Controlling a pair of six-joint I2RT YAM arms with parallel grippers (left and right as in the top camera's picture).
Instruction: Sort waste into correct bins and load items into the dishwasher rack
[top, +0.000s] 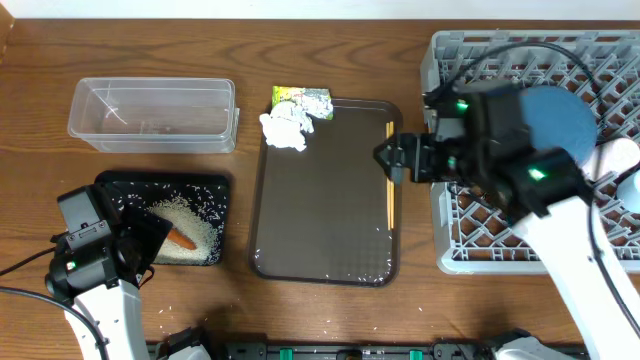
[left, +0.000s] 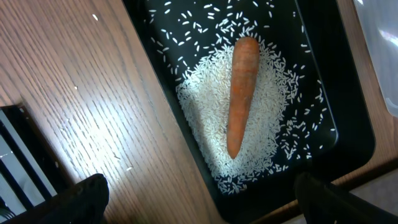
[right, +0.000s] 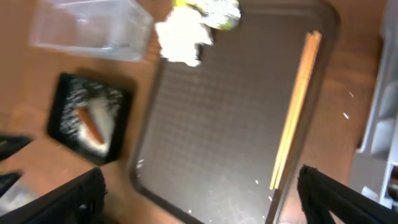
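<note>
Plainly: tapered orange carrot on granular white rice, glossy black tray; left gripper, right gripper both spread apart.

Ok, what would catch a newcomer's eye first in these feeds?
The orange carrot lying on a rice heap in the black tray, front left. Next, the big grey rack at right holding a blue bowl, with the right gripper open over the chopsticks on the right edge of the brown tray.
</note>
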